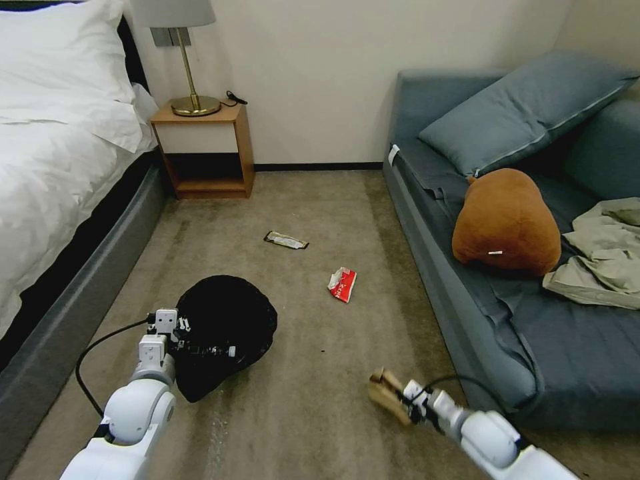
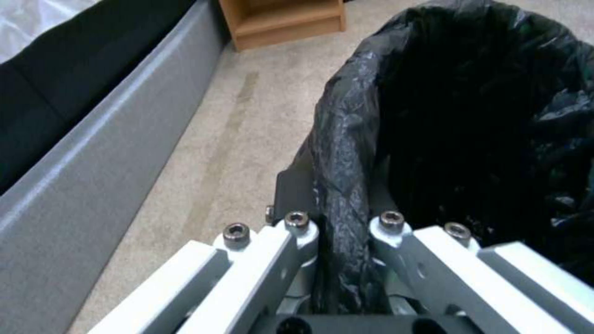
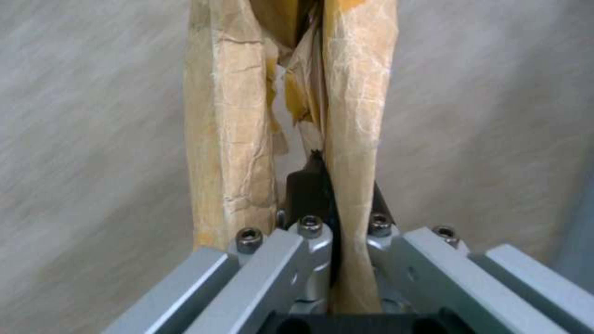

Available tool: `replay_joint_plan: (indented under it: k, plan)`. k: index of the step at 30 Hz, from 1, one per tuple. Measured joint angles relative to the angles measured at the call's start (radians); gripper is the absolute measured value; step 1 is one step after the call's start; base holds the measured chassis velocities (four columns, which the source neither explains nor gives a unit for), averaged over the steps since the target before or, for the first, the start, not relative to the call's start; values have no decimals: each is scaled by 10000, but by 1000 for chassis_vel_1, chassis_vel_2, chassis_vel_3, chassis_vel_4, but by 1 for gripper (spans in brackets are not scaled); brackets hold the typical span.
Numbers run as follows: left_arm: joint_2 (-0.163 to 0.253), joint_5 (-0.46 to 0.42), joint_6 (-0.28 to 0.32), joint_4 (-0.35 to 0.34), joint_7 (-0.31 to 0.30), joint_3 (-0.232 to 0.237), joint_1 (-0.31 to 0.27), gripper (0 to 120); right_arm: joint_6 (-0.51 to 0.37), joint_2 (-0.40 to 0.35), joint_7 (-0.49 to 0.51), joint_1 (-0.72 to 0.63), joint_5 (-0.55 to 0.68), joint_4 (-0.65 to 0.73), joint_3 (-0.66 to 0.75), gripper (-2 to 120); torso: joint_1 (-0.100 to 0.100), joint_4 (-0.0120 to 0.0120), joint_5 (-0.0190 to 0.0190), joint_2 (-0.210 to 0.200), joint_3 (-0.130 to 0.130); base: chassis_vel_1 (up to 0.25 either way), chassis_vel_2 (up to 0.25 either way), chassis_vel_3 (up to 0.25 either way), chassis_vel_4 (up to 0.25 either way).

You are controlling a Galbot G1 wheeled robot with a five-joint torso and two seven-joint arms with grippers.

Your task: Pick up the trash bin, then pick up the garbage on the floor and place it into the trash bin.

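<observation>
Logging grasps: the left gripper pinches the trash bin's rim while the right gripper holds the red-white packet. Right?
Not quite. The right gripper holds crumpled brown paper, per the right wrist view; the red-white packet lies on the carpet. The left gripper does pinch the trash bin rim.

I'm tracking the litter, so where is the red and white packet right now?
In the head view, the red and white packet lies on the carpet mid-room, between the trash bin and the sofa, just right of the dark wrapper.

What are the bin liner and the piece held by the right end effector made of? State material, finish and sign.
Crinkly black bin liner: thin plastic film, apparently; glossy creases. Crumpled brown piece in the right end effector: likely paper; matte, fibrous wrinkles.
</observation>
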Motion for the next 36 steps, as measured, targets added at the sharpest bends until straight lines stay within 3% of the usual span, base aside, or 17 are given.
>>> replay_joint_plan:
  k: [7,15,20,27,34,36]
  plan:
    - [12,26,-16,2,-43,62,-58,4,-206,-1084,15,1869,1138,70,-427,0,0,0,0,0,0,0,0,0,0]
    - [-75,144,31,-101,-81,191,-128,4,-209,-1439,134,3445,1828,-148,-1142,0,0,1,-1,0,-1,0,0,0,0]
    - [-63,147,105,-220,-118,215,-185,4,-210,-1442,252,4213,2382,-116,-1586,0,0,0,-2,0,-1,0,0,0,0]
    - [-48,149,160,-294,-179,244,-221,4,-420,-1444,456,6006,3129,-13,-3265,0,0,-2,-1,1,-1,0,0,0,0]
    - [-78,190,159,-274,-186,236,-160,4,-696,-507,958,8684,4291,-152,-5412,0,0,3,-7,2,-1,0,0,0,0]
    - [-80,190,157,-267,-187,226,-162,4,-703,-397,1005,8903,4392,-186,-5620,0,0,4,-5,1,-1,0,0,0,0]
